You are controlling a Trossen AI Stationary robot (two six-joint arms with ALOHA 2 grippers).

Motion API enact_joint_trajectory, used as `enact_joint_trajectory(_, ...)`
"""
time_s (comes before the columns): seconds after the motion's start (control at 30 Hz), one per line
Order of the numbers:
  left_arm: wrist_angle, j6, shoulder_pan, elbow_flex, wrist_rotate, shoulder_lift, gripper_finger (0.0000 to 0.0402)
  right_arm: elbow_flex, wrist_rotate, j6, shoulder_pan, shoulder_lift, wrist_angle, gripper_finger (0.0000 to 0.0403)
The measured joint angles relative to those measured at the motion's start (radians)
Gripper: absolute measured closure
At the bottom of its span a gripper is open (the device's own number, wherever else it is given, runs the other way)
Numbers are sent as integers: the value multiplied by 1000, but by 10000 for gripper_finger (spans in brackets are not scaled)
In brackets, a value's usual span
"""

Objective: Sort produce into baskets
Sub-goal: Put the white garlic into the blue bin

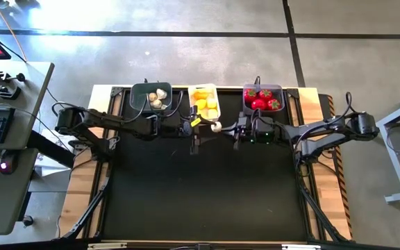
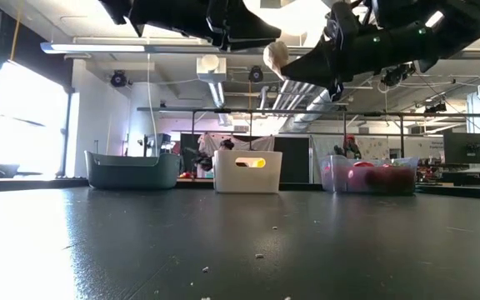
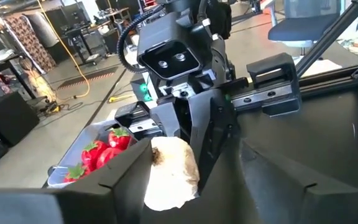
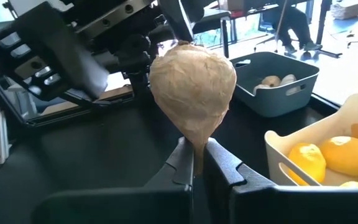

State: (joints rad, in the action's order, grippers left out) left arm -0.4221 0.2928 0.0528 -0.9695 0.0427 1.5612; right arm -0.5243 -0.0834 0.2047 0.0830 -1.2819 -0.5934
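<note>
1. Pinched shut, the right gripper (image 4: 194, 163) holds a beige, bulb-shaped toy garlic piece (image 4: 192, 81) by its thin stem, the fat end pointing away from the fingers, raised well above the black table mat (image 1: 207, 194).
2. Facing it, the left gripper (image 3: 173, 186) brackets the same garlic (image 3: 171, 174) with its fingers spread around the bulb's body; whether they press on it yet cannot be told.
3. Seen from above, the two grippers meet tip to tip mid-table, just in front of the narrow white basket (image 1: 205, 90) of yellow lemon-like pieces (image 1: 205, 105), with the garlic (image 1: 216, 126) between them.
4. Its apparent home, the dark grey basket (image 1: 139, 97) already holding whitish garlic pieces (image 1: 159, 98), stands on the left arm's side, one bin beyond the white one; the left arm is the nearer carrier.
5. Across the row, the other grey basket (image 1: 247, 90) holds the red round pieces with green tops (image 1: 264, 100), close to the right arm.
6. The garlic's long axis runs along the line between the grippers, stem toward the right gripper, so a hand-off looks to be the step in hand: left closes on the bulb, right lets go.
7. Nothing of the produce shows loose on the mat, suggesting this is among the last pieces.
</note>
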Motion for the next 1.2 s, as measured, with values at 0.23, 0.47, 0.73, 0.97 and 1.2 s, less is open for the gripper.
enact_joint_trajectory(0.23, 10, 0, 0, 0, -8, 0, 234, 0, 31, 18, 0, 0, 4, 401)
enact_joint_trajectory(0.47, 25, -8, 0, 0, -4, -1, 261, 0, 34, 22, 0, 0, 5, 401)
enact_joint_trajectory(0.73, 34, -26, 4, 0, -8, -1, 197, 0, 46, 22, 0, -1, 3, 401)
enact_joint_trajectory(0.97, 58, -33, 11, 1, -8, 1, 148, 0, 66, 24, -22, 0, -22, 401)
enact_joint_trajectory(1.2, 72, -48, 12, -12, -38, 2, 147, -1, 66, 4, -45, 1, -52, 401)
